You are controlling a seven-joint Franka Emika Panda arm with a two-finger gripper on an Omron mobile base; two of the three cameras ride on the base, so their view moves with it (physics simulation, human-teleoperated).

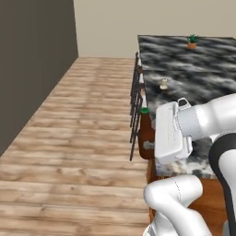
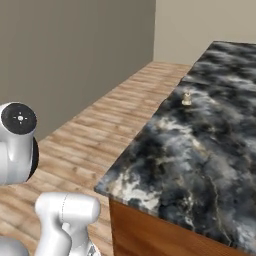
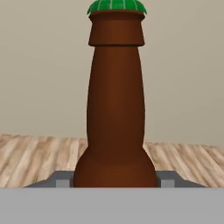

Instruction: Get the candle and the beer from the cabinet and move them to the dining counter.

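The beer [image 3: 115, 109] stands upright between the fingers [image 3: 166, 178]; they clamp its body.

Beer [image 3: 115, 100] base hidden, perhaps behind pincer [image 3: 115, 178].

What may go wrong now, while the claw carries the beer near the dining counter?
1. The beer is gripped low on its body, so its tall neck could tip in the claw.
2. The beer hangs beside the dining counter edge and might strike it.
3. The candle could get knocked during placing.
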